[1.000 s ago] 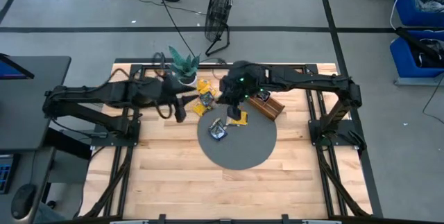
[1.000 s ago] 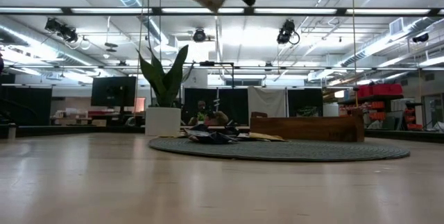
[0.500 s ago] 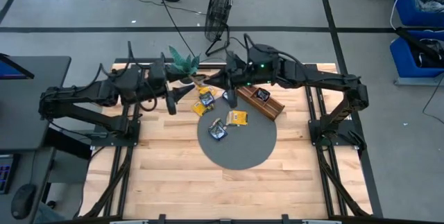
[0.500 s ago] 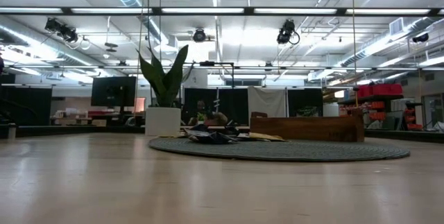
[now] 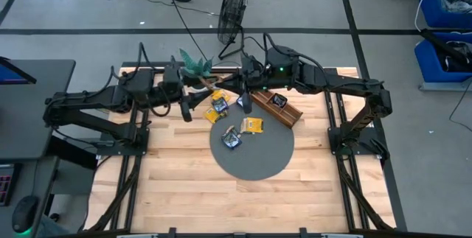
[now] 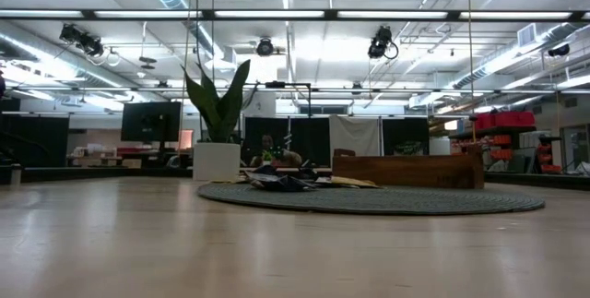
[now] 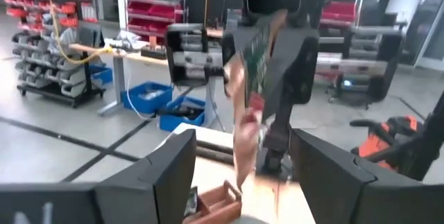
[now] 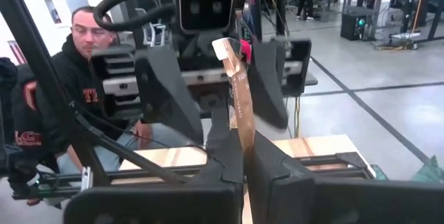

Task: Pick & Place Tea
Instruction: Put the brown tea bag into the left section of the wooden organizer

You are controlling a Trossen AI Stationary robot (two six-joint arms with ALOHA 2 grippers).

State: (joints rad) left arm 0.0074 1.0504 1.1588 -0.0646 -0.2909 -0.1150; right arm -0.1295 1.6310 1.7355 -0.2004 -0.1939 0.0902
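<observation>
My right gripper (image 5: 245,99) is raised above the table's far middle and shut on one tea packet (image 8: 238,96), which shows edge-on in the right wrist view. My left gripper (image 5: 188,107) faces it from the table's left. It is open, its fingers (image 8: 165,92) spread wide, a short way off the packet (image 7: 247,109). Other tea packets, yellow (image 5: 218,107) (image 5: 253,125) and dark (image 5: 232,138), lie flat on and beside the grey round mat (image 5: 254,161). The low view shows the packets (image 6: 277,183) but neither gripper. My right gripper pinches the tea packet between its two fingers (image 8: 225,161) by one edge (image 8: 241,137). The fingers lie about level and point toward the table's left. The packet stands out beyond the fingertips, lifted clear of the table, edge-on to the wrist camera.
A long wooden compartment tray (image 5: 282,108) lies slanted on the mat's far right. A potted plant (image 5: 195,68) stands at the far edge behind both grippers. A floor fan (image 5: 233,6) is beyond the table. A person in a dark hoodie (image 8: 76,92) sits past the table's left side.
My right gripper has risen from over the mat with the packet, out of the low view's top. It moved toward the far left and turned level to face the left gripper. My left gripper has lifted a little and swung to face it.
</observation>
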